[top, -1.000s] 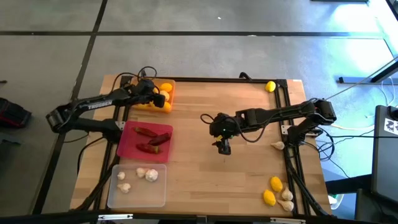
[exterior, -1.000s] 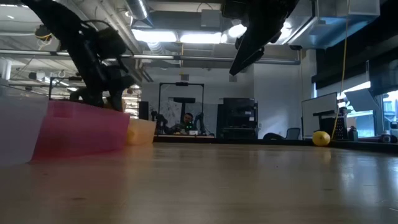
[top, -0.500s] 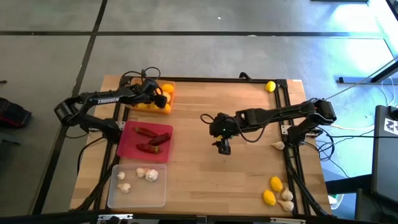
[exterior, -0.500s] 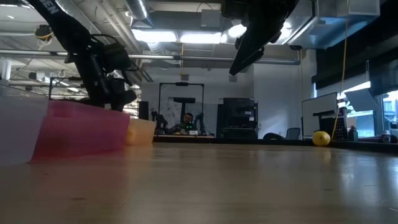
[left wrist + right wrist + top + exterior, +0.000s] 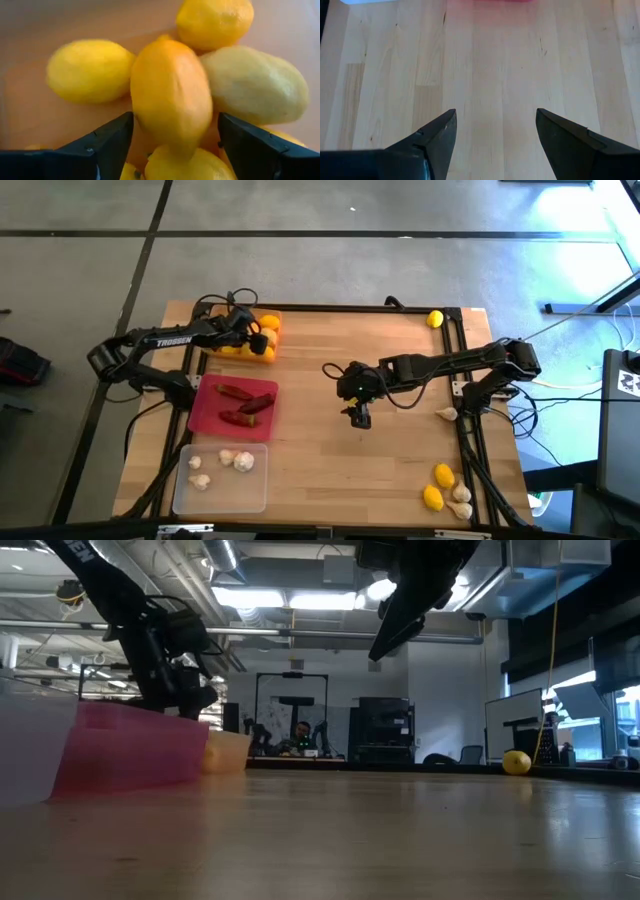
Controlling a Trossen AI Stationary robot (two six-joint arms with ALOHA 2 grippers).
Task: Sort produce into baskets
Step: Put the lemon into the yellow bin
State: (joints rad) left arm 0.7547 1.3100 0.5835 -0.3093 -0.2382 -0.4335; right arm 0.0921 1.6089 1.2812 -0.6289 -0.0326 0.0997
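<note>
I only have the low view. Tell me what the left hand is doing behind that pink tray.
Observer: The left hand is over the orange tray. An orange lemon sits between its open fingers, on the pile.
Operator: Report the right hand.
Observer: The right hand is open and empty above bare wood mid-table.
Operator: List what's loose.
Observer: A corner lemon at far right, an edge garlic, and a mixed cluster at near right.

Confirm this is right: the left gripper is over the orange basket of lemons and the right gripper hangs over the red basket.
Not quite. The high view shows the right gripper over bare table, apart from the red basket. The left gripper is over the orange basket of lemons.
</note>
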